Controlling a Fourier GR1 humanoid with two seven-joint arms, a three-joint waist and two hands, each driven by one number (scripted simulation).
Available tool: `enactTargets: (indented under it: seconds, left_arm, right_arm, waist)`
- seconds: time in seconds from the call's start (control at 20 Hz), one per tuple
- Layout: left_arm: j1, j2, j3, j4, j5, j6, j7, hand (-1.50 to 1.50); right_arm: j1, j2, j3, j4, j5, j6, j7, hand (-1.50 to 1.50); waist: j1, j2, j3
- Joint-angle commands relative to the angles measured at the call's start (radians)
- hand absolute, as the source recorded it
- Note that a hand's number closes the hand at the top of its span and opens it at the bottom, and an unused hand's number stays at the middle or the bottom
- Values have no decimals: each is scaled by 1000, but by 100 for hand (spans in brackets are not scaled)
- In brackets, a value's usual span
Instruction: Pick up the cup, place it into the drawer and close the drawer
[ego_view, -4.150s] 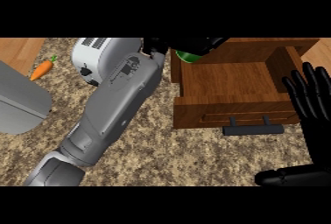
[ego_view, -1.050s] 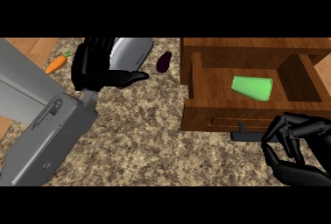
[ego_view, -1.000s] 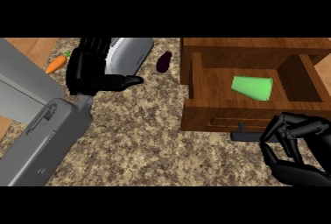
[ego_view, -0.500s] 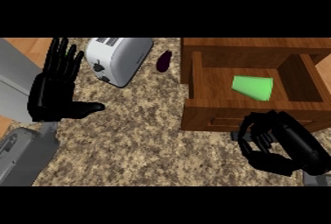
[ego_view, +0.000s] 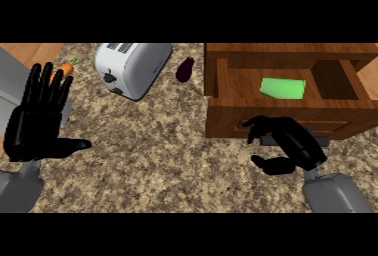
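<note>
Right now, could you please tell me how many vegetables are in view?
2: a carrot at the far left, partly behind the left hand, and an eggplant between the toaster and the drawer.

Green cup (ego_view: 283, 88), brown wooden drawer (ego_view: 229, 117), speckled tan counter (ego_view: 162, 150), white toaster (ego_view: 133, 67), purple eggplant (ego_view: 184, 70), orange carrot (ego_view: 67, 68)

Toaster (ego_view: 133, 67), eggplant (ego_view: 184, 70) stand beside open drawer (ego_view: 235, 92).

Open drawer (ego_view: 221, 102) on the counter (ego_view: 162, 150), seen from above.
A green cup (ego_view: 283, 88) lay inside the wooden drawer. The right hand (ego_view: 291, 145), fingers curled, was at the drawer's front. The left hand (ego_view: 37, 120) rested open at the left edge, beside a toaster (ego_view: 133, 67).
</note>
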Motion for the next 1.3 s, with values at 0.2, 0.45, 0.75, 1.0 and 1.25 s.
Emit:
enactTargets:
  seconds: [0.2, 0.45, 0.75, 1.0, 1.25]
  left_arm:
    - [70, 18, 106, 19, 9, -129, -4, -150]
    - [143, -31, 110, 17, -52, -172, -36, -150]
    - [129, -38, 151, -7, -34, -177, 8, -150]
    - [169, -8, 181, -24, -14, -262, 8, -150]
    - [96, 4, 192, 20, 7, -272, 62, -150]
  right_arm:
    - [-206, 61, -5, 420, 131, -90, -78, -150]
    - [-332, 104, -72, 668, 139, -166, -163, -150]
    - [-534, 82, -172, 957, 104, -141, -239, -150]
    - [-643, 61, -222, 1135, 101, -170, -301, -150]
    - [-707, 7, -244, 1219, 102, -146, -336, -150]
  waist:
    - [1, 2, 0]
    - [1, 3, 0]
    - [12, 8, 1]
    - [37, 16, 2]
    - [45, 24, 2]
